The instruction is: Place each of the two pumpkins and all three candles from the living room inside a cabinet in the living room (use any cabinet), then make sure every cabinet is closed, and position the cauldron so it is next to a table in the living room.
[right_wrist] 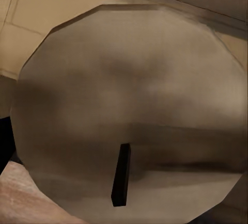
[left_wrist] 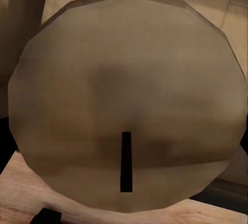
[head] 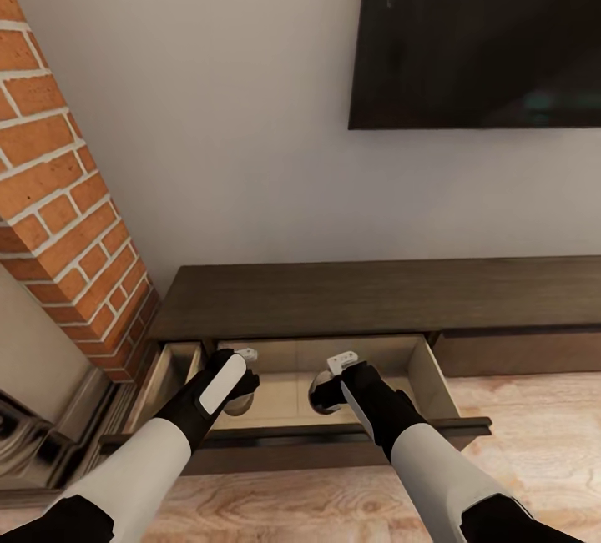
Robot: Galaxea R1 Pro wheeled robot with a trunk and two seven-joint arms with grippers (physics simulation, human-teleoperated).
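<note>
Candles fill both wrist views — one (left_wrist: 126, 105) at the left hand (head: 238, 397), another (right_wrist: 132, 115) at the right hand (head: 324, 391), both over the cabinet's (head: 376, 297) open drawer (head: 434, 380); whether either hand grips, I cannot tell.

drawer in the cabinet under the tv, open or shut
Open. The drawer is pulled out of the cabinet, its pale interior exposed, with both arms reaching into it.

The long dark cabinet (head: 367, 297) is set on the wood floor (head: 534, 426) against the wall, its top bare; one pale-lined drawer (head: 434, 380) is pulled open, and a round beige candle (left_wrist: 124, 105) is seen above its floor
</note>
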